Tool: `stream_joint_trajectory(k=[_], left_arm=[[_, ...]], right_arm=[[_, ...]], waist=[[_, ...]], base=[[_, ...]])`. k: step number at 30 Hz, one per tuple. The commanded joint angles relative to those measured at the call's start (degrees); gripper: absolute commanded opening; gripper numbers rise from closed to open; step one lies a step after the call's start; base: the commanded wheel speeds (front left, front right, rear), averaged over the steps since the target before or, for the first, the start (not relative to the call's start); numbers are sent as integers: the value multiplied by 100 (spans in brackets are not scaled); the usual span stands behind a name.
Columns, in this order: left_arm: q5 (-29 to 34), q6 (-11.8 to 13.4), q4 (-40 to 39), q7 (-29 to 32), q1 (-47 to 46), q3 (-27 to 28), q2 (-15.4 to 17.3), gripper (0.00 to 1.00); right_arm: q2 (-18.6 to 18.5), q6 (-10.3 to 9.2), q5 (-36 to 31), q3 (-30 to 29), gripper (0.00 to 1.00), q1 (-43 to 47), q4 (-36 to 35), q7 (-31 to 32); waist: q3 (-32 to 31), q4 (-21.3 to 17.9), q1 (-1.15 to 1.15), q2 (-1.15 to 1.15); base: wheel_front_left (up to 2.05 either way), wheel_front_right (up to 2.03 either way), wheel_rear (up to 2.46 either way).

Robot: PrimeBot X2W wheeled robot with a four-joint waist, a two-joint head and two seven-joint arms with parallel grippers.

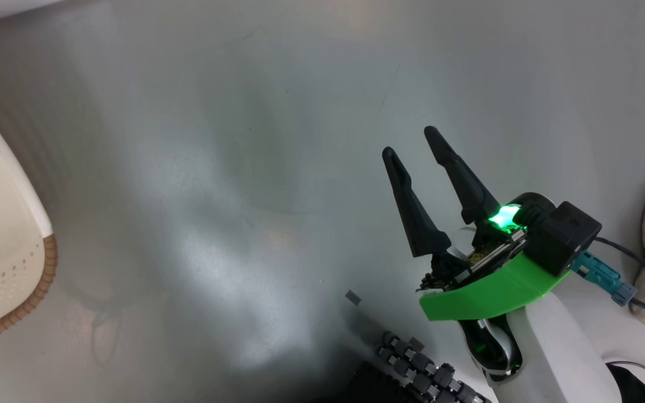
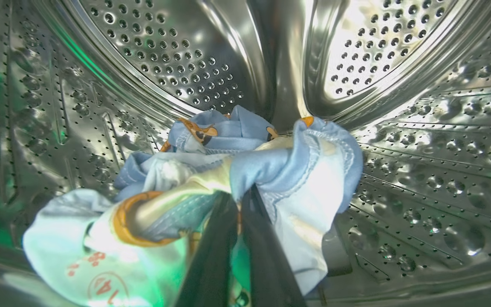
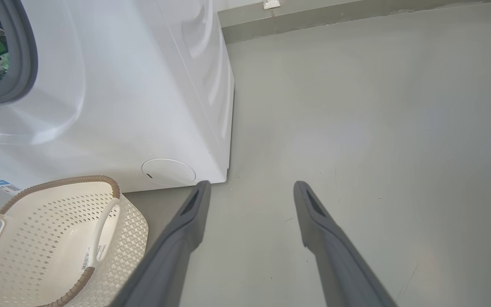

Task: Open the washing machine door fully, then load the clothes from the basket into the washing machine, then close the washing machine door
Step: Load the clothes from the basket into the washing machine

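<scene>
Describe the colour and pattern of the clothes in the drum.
The clothes are light blue with orange-brown cartoon figures; best in left wrist view.

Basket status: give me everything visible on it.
The basket is cream-white perforated plastic, rounded rectangular, with a brown woven-look rim, white loop handles at its ends and a label sticker low on an inner wall. The part of the inside that shows holds nothing. It stands upright on the grey floor, close before the white washing machine, near the round flap. The open right gripper hangs beside it, apart.
</scene>
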Motion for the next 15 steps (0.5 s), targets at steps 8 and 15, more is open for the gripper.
stream_joint_trajectory(k=[8, 15], left_arm=[[55, -185, 307, -197, -424, -104, 16, 100], [13, -237, 468, -366, -335, -188, -125, 100]], right_arm=[[-18, 9, -38, 25, 100, 69, -107, -68], [-18, 9, -131, -75, 100, 51, -82, -68]], waist=[[16, 151, 0, 0], [-122, 343, 0, 0]], base=[[0, 0, 0], [0, 0, 0]])
